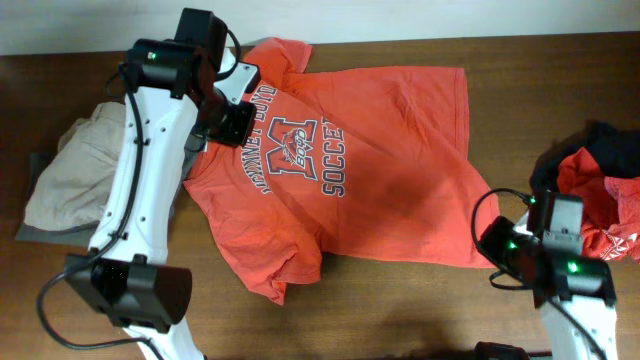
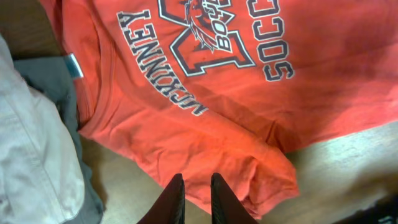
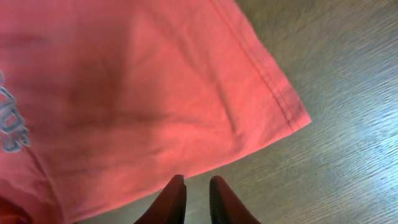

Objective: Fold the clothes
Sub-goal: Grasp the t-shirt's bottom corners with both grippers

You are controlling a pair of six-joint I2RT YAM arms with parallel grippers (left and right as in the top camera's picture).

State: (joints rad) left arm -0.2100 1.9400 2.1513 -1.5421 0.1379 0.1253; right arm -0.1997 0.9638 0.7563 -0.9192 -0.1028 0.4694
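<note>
Your left gripper (image 2: 194, 180) over orange T-shirt (image 1: 385, 180) sleeve, jaws stood a slit apart, right gripper (image 3: 194, 182) likewise at hem, both empty.

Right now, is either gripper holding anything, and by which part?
Neither is holding anything. The left gripper has its jaws nearly together over the orange T-shirt near a sleeve, and the right gripper is at a hem corner. No cloth looks lifted.

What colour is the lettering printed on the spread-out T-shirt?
The lettering is navy with white outlines on the orange-red T-shirt; it is clearest in the left wrist view.
</note>
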